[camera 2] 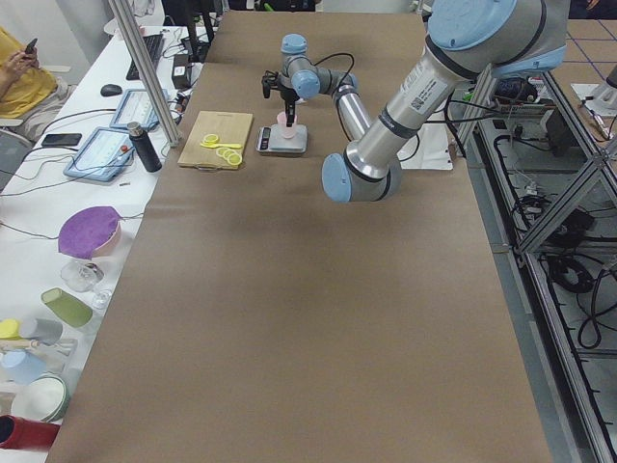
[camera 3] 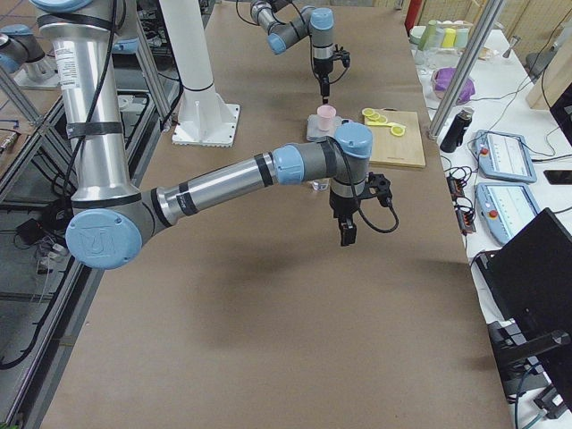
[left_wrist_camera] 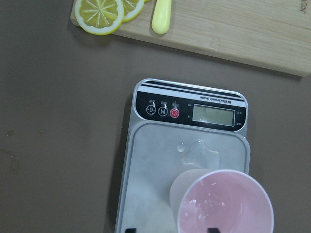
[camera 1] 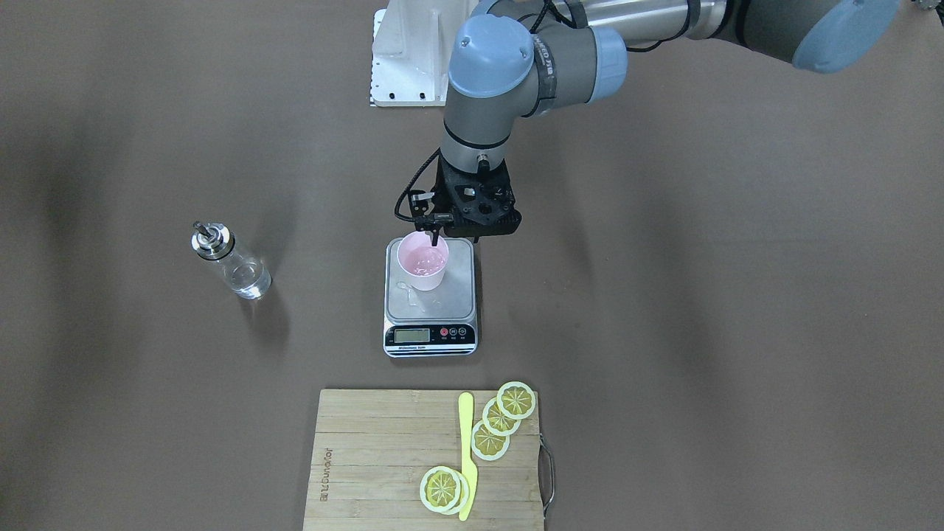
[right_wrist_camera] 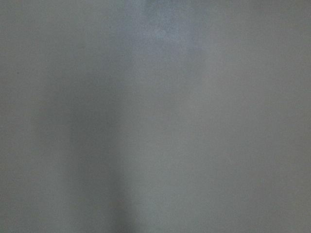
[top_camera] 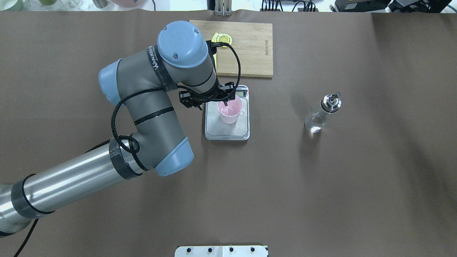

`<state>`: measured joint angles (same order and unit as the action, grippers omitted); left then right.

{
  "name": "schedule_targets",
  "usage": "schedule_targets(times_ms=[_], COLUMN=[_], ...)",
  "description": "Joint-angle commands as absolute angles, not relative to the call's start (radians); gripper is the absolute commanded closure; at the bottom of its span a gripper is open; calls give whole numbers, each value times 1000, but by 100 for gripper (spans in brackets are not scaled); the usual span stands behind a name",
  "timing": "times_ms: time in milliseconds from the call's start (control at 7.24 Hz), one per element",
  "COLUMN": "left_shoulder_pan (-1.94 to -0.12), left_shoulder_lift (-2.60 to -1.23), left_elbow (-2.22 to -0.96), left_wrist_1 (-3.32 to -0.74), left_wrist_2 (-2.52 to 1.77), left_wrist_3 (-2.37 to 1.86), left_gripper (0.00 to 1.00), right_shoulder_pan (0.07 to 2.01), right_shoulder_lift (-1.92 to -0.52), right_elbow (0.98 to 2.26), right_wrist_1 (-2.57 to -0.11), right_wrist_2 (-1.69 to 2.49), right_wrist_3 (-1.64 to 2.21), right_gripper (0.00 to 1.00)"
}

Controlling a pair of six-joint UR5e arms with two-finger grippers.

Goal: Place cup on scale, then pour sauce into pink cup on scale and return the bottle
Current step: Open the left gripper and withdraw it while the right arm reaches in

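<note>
Brown table (camera 1: pixel 664 332) | left tool (camera 1: pixel 451 234) released over cup (camera 1: pixel 422 262), fingertips (left_wrist_camera: pixel 211 230) cropped | right tool (camera 3: pixel 345 234): cannot tell

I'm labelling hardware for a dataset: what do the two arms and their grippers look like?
The left arm and right arm share silver tubes, grey joints, pale blue caps. The left has white-lettered black bands and a looping black cable. The left gripper and right gripper are black.

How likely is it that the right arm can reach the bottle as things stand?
Probably yes. The bottle stands alone on open table, apart from the scale where the left gripper sits at the cup; nothing shows in the way.
</note>
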<state>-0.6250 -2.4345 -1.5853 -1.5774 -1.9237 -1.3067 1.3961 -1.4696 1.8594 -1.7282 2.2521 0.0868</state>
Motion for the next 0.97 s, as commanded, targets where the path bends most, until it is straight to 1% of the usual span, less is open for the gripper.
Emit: schedule_targets(times_ms=[0,138,276,414,552,828], left_shoulder_pan=[-693,-737,-794,-852,-906,-936], left_shoulder_lift=[-2370,-2344,-2320,-2295,-2268,-2256], left_elbow=[-1719,-1762,-1776,-1781,-1781,-1779], left_wrist_1=[-1482,-1438,-1436,-1436,-1436,-1434], left_wrist_2=[-1978,-2012,-2067,-2119,-2156,-2163], left_wrist_3=[-1203,-1153,-1100,-1035,-964,-925], left_gripper=[2,2,2,2,2,2], right_shoulder_pan=[1309,1290,1275,1232,1192,1129], right_shoulder_lift=[-1468,-1473,-1498,-1499,-1511,-1595], right_elbow=[1887,1913,1936,1933,1933,1925], right_wrist_1=[-1654,-1620,-1553,-1475,-1378,-1075], right_wrist_2=[2290,2304,2303,2298,2268,2202], right_wrist_3=[104,103,113,130,144,191], right_gripper=[0,1,5,5,2,2])
